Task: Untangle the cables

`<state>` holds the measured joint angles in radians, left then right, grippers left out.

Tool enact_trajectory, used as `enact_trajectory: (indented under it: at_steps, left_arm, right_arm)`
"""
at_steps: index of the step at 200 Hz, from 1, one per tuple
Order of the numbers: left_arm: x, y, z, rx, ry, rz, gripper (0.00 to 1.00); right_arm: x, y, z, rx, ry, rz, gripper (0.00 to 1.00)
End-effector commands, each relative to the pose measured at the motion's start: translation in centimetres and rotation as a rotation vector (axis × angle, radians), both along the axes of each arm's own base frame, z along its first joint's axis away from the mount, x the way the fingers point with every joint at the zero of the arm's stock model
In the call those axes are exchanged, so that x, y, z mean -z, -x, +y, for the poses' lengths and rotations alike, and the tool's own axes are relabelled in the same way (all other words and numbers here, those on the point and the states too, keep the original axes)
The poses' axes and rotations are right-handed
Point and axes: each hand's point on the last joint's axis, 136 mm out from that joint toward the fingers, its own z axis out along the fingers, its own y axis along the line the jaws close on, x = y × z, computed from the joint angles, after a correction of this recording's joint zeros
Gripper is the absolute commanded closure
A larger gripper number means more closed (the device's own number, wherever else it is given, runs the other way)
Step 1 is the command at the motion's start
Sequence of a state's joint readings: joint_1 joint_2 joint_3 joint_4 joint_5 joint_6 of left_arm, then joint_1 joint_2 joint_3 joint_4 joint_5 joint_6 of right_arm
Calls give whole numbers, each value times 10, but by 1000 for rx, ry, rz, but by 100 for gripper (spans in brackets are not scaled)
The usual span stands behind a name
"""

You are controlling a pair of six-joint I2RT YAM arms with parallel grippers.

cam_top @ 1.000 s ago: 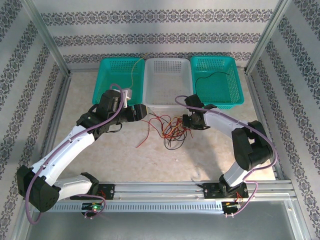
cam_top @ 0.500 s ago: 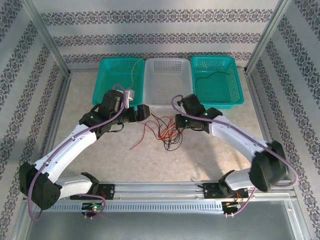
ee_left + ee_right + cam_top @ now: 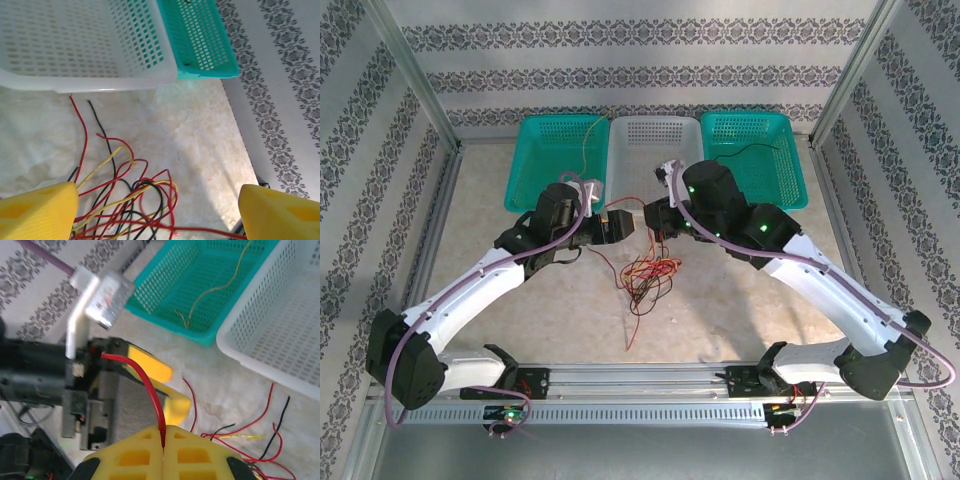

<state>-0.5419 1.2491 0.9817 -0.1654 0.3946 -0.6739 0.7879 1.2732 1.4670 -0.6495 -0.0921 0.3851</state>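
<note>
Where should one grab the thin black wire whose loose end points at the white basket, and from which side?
Probably the straight stretch just behind the loose tip of the thin black wire, near the white perforated plastic basket. There it lies alone, flat on the pale table, clear of the knot of red, yellow and black wires. Come straight down, closing across the strand.

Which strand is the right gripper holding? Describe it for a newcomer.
Find the white basket, middle of the back row. Just before it, the right gripper is shut on one red cable. It alone arches up; the other cables lie tangled below.
</note>
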Motion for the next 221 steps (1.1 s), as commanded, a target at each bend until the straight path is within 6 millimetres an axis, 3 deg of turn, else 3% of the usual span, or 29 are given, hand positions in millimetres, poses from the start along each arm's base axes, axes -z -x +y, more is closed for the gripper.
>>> enact_trajectory:
  at_steps: [1, 50, 97, 155, 180, 198, 221]
  left_arm:
    - [-34, 8, -15, 71, 131, -102, 19]
    - [-84, 30, -25, 179, 328, -282, 12]
    - [-91, 29, -38, 228, 337, -307, 9]
    - [-63, 14, -30, 128, 226, -243, 17]
    - [-55, 19, -24, 112, 206, -223, 17]
    - [-45, 17, -13, 53, 164, -209, 17]
    - [-18, 7, 20, -128, 34, -148, 16]
  right_arm:
    - [-56, 0, -7, 26, -75, -121, 100]
    - [-137, 5, -17, 46, -227, -246, 100]
    - [-199, 5, -26, 63, -363, -345, 100]
    - [-241, -32, -54, 174, -414, -413, 100]
    - [-249, -64, -68, 240, -416, -401, 100]
    - [-249, -90, -75, 278, -418, -378, 100]
    - [-243, -124, -77, 295, -411, -349, 100]
